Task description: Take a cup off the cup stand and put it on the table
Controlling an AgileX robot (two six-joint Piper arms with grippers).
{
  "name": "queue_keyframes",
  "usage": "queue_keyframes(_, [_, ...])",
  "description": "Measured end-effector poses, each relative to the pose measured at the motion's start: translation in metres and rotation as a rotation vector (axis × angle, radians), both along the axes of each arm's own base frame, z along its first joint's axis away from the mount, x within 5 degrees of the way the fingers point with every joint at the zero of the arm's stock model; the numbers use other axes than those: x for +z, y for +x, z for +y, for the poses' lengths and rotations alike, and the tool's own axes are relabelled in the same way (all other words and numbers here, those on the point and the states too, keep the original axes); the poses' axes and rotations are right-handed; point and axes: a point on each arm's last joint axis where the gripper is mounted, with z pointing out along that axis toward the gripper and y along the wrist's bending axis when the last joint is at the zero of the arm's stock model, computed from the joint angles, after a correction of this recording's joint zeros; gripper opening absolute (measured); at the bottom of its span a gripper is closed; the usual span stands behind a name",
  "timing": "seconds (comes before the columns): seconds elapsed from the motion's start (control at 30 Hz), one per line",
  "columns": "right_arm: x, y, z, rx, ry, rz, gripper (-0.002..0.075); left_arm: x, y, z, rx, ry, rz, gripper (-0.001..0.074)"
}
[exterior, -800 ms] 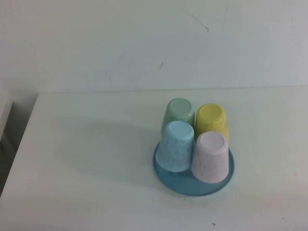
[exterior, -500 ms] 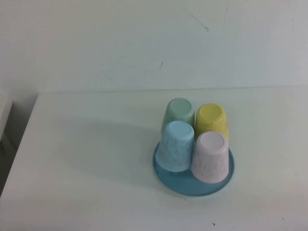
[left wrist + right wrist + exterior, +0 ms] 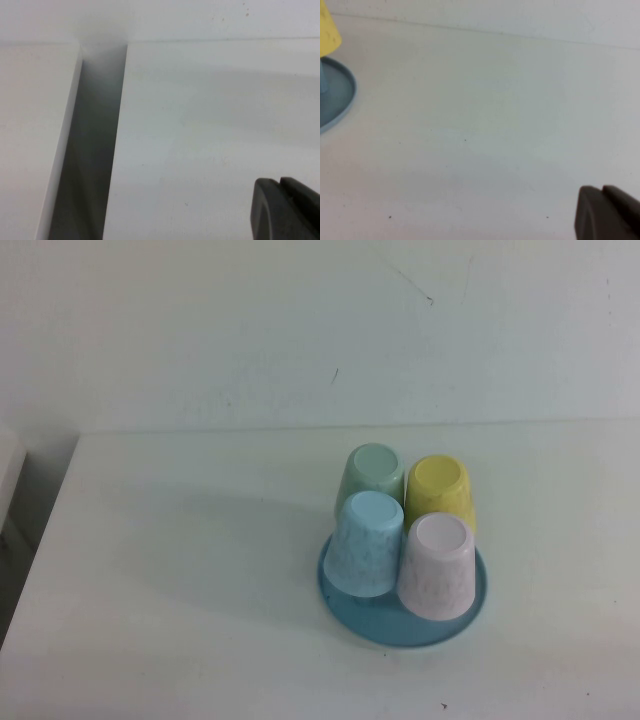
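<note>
The light blue speckled cup [image 3: 365,543] sits upside down on the cup stand [image 3: 400,625], at its front left, right of the white table's [image 3: 180,580] middle. One of the stand's pegs shows below the yellow cup. Neither arm shows in the high view. My left gripper [image 3: 280,186] is shut and empty, over bare table near its left edge. My right gripper [image 3: 602,192] is shut and empty, over bare table to the right of the stand, whose blue rim [image 3: 342,100] shows in the right wrist view.
A pale green cup [image 3: 372,475], a yellow cup [image 3: 440,492] and a pink cup [image 3: 438,565] also stand upside down on the stand. A gap [image 3: 95,150] separates the table's left edge from a white surface [image 3: 30,140]. A white wall rises behind the table.
</note>
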Motion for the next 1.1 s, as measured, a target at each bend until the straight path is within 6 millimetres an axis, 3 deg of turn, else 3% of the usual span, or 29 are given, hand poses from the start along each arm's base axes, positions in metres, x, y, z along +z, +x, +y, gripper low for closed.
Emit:
queue_keyframes(0.27, [0.000, 0.000, 0.000, 0.000, 0.000, 0.000, -0.0003, 0.000, 0.000, -0.001, -0.003, -0.035, 0.000, -0.0003])
queue_keyframes(0.4, [0.000, 0.000, 0.000, 0.000, 0.000, 0.000, -0.0003, 0.001, 0.000, -0.004, -0.009, -0.147, -0.010, -0.0003])
queue_keyframes(0.63, [0.000, 0.000, 0.000, 0.000, 0.000, 0.000, -0.0003, 0.019, 0.003, -0.012, 0.017, -0.829, -0.121, -0.0003])
queue_keyframes(0.97, [0.000, 0.000, 0.000, 0.000, 0.000, 0.000, -0.0003, 0.023, 0.003, -0.010, 0.012, -0.808, -0.179, -0.0003])
queue_keyframes(1.1, [0.000, 0.000, 0.000, 0.000, 0.000, 0.000, -0.0003, 0.032, -0.001, -0.023, -0.148, -0.603, -0.119, -0.0003])
